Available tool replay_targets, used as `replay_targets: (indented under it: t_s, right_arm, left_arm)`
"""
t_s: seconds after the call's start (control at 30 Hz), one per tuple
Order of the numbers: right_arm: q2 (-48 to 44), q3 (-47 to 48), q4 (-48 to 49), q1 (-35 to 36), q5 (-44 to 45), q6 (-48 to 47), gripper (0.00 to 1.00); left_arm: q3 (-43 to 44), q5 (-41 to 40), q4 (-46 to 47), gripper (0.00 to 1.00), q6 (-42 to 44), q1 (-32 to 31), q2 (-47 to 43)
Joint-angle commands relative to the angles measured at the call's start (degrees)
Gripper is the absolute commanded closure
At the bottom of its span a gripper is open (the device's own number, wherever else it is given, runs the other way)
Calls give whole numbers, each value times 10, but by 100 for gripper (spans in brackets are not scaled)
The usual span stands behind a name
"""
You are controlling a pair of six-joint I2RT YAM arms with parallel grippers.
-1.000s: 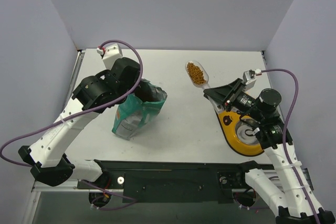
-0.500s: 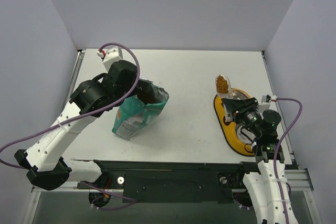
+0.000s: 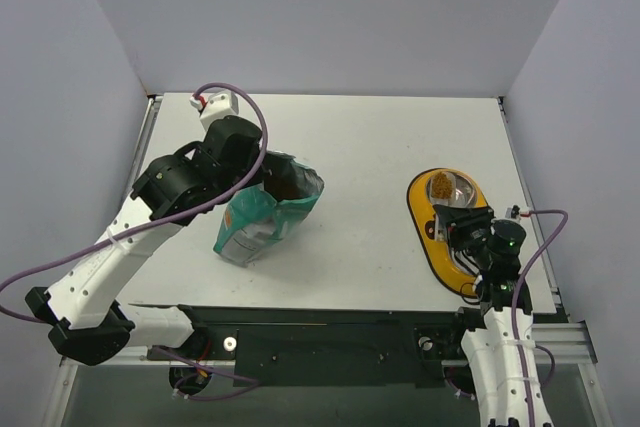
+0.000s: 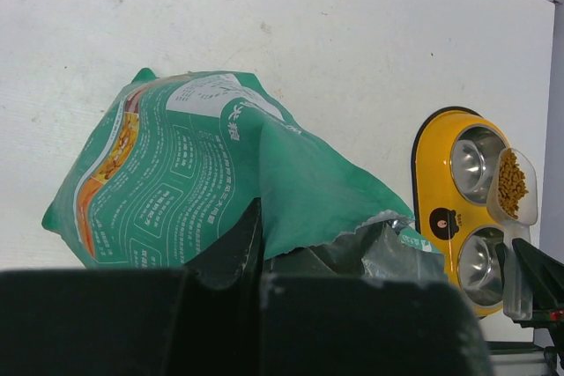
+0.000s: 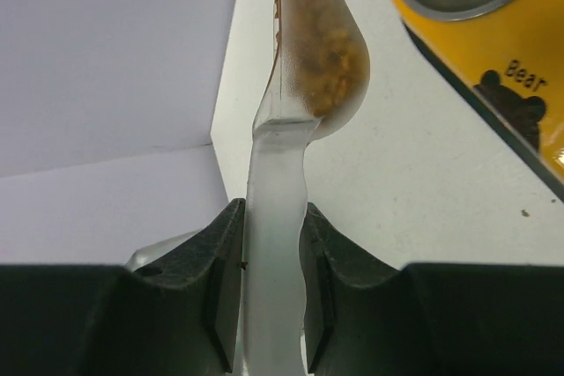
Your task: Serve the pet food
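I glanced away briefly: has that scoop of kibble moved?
Yes. The scoop, held by the right gripper, has swung right, away from the green bag, and nearer the arms; it is now over the far bowl of the yellow feeder.

The scoop (image 5: 275, 217) was seen as clear, faintly frosted plastic, smooth. The kibble (image 5: 317, 50) looked dry and matt. The bag (image 4: 194, 173) was glossy printed film, creased, with a silvery lining (image 4: 388, 248). The feeder (image 4: 438, 217) was shiny yellow plastic, its bowls (image 4: 471, 160) polished metal. The table (image 4: 308, 33) was matt white, lightly scuffed.
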Motion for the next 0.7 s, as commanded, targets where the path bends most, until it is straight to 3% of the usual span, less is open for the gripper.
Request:
replay_targets:
  t_s: [0.0,0.4,0.67]
  right_arm:
    - [6,-2,-1,-16,30,-16,100]
    - [77,28,-101,-47,38,-44,100]
    - [197,143,-241,-50,58,-89,100]
  left_arm:
    - [9,9,46,100,35,2,-38]
    - [-4,29,61,100,44,2,-40]
    - [-3,35,67,100,51,3,-39]
